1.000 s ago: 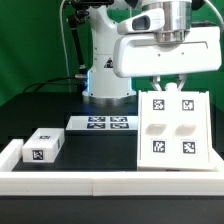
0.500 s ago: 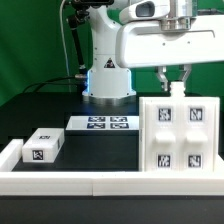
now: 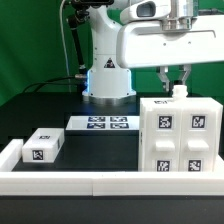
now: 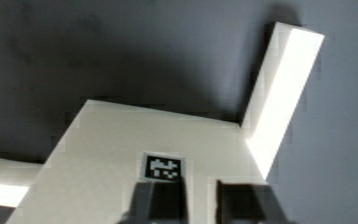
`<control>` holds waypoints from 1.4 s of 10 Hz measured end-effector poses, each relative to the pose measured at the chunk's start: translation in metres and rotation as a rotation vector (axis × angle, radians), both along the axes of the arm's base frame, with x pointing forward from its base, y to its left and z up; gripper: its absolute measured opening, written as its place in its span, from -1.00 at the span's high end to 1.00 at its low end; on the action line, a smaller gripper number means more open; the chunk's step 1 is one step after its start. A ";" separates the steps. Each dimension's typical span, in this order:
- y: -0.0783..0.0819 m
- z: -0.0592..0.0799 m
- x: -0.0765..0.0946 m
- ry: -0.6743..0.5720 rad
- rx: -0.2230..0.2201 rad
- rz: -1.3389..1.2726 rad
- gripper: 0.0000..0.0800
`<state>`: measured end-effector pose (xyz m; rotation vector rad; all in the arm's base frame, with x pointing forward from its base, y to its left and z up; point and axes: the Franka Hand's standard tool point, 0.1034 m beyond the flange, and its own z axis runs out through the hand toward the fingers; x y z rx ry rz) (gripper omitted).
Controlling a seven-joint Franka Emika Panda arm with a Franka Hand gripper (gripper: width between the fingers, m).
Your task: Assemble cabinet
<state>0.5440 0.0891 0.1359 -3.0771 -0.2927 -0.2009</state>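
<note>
Exterior view: the cabinet body [image 3: 178, 140] is seen upright at lower right beneath the nearly closed hand [image 3: 174, 80] gripping its top nub; it could be toppled by an off-centre descent.

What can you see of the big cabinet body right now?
The cabinet body is a large white box, plastic by its look, standing upright at the exterior view's right on the black table. Its camera-facing side carries four square black-and-white tags around two protruding handles; the wrist view shows a tag on the face beneath the gripper. A small white nub rises from its top edge. Its foot is hidden behind the low white rail. The gripper is nearly closed just above, its fingers around the nub.
</note>
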 end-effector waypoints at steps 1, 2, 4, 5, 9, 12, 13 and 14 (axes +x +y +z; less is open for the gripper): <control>0.000 0.000 0.000 0.000 0.000 0.000 0.81; 0.000 0.000 0.000 0.000 0.000 0.000 0.41; -0.017 -0.011 -0.012 0.018 -0.008 -0.020 0.08; -0.037 -0.018 -0.021 0.033 -0.020 -0.026 -0.38; -0.121 -0.035 -0.034 0.057 -0.050 0.001 -0.98; -0.125 -0.035 -0.034 0.058 -0.047 0.009 -1.00; -0.126 -0.036 -0.034 0.058 -0.047 0.009 -0.99; -0.126 -0.038 -0.035 0.062 -0.045 -0.002 -0.99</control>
